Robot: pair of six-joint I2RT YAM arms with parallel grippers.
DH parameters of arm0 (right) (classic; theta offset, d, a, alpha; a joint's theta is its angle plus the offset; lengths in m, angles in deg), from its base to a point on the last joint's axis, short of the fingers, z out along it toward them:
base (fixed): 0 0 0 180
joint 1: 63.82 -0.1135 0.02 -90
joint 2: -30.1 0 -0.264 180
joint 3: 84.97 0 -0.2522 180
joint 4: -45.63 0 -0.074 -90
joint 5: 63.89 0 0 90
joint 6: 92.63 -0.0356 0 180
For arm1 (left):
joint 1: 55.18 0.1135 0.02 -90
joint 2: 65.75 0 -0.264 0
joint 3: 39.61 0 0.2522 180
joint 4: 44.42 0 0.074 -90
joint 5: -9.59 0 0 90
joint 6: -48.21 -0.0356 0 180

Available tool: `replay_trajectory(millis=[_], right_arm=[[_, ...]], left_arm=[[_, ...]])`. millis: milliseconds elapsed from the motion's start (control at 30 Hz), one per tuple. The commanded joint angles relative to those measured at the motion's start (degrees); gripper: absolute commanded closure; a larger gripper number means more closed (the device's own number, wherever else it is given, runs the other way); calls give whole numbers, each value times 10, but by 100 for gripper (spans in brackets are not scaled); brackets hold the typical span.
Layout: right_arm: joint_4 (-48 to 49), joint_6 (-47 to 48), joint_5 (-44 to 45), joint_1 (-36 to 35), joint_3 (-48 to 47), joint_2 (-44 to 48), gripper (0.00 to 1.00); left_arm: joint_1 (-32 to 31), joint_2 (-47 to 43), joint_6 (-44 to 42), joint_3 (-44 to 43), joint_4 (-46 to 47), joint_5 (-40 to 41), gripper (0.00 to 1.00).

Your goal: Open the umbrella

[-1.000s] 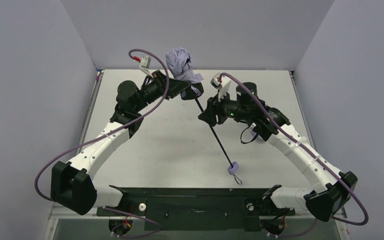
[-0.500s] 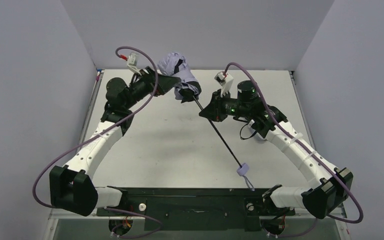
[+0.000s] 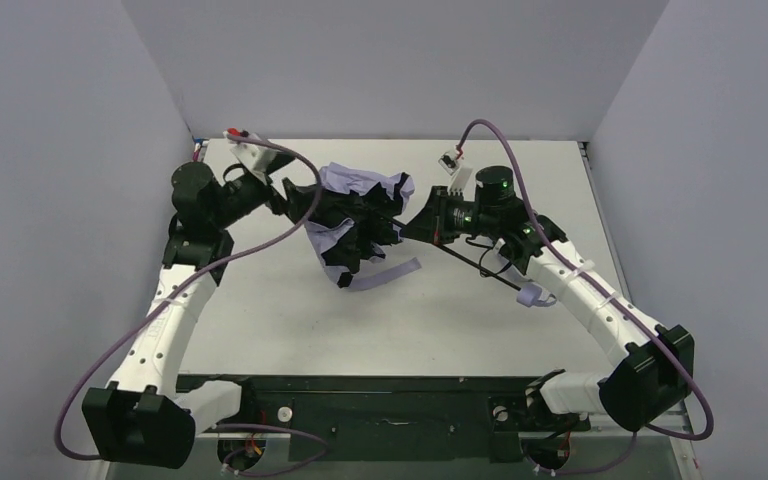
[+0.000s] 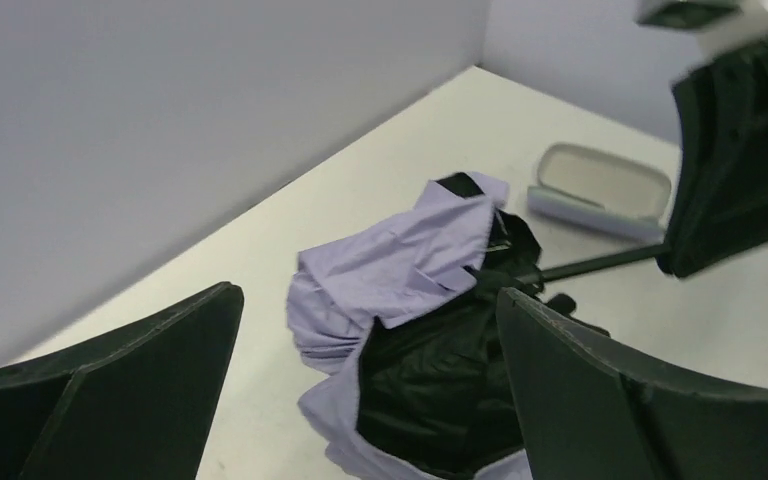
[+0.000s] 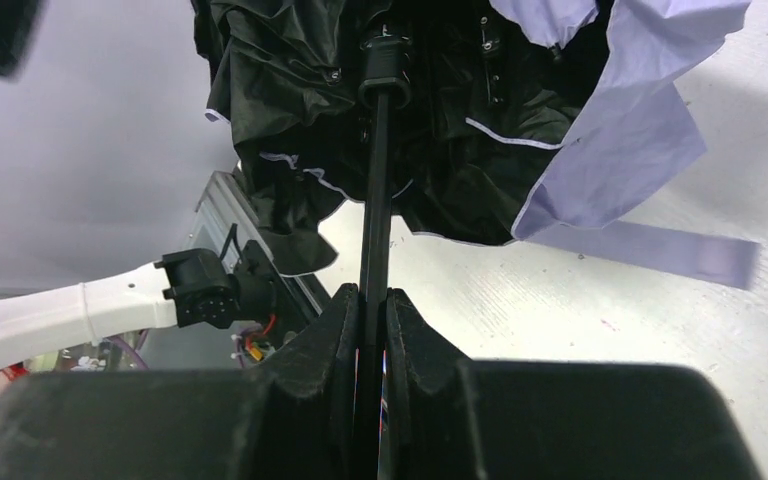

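The umbrella [image 3: 352, 222] lies low over the table's back middle, its lilac fabric crumpled and the black underside partly spread. Its thin black shaft [image 3: 480, 268] runs right to the small lilac handle [image 3: 532, 296]. My right gripper [image 3: 422, 228] is shut on the shaft just behind the canopy; in the right wrist view the fingers [image 5: 340, 330] pinch the shaft [image 5: 375, 200] below the black folds [image 5: 290, 80]. My left gripper [image 3: 295, 200] stands open at the canopy's left edge, holding nothing. In the left wrist view the canopy [image 4: 400, 260] lies beyond the wide-apart fingers [image 4: 140, 370].
A flat lilac oval pouch [image 4: 600, 185] lies on the table past the canopy, beside the right gripper's black body [image 4: 740, 150]. A loose lilac strap [image 5: 660, 250] trails on the white tabletop [image 3: 290, 320]. Grey walls close in the back and both sides.
The left gripper opened, let go of the canopy and drew back left. The right gripper closed on the shaft. The umbrella swung down, its canopy loosening, the handle moving right.
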State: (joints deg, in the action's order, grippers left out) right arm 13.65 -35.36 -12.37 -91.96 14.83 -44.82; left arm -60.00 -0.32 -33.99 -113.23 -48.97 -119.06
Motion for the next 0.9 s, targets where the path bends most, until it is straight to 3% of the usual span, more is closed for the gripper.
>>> replay_trajectory(millis=[0, 100, 200, 267, 400, 767, 833, 867], right_arm=[[98, -36, -28, 4, -5, 5, 100], [96, -38, -31, 2, -5, 4, 100], [82, -28, -30, -1, -9, 6, 100], [72, -17, -29, -4, -12, 9, 100], [54, 7, -27, -16, -16, 16, 100], [26, 50, -20, -50, -26, 27, 100], [16, 63, -16, -59, -28, 29, 100], [15, 69, -15, -62, -30, 30, 100]], left_arm=[[-78, -27, -363, -45, -140, -103, 5], [-137, -23, -508, -50, -226, -92, 20], [-203, -14, -584, -51, -268, -62, 35], [-236, 2, -632, -56, -286, -44, 51], [-283, 27, -678, -64, -294, -15, 56], [-351, 73, -746, -37, -239, 90, 56], [-361, 77, -756, -29, -238, 107, 59], [-363, 78, -759, -26, -236, 112, 66]])
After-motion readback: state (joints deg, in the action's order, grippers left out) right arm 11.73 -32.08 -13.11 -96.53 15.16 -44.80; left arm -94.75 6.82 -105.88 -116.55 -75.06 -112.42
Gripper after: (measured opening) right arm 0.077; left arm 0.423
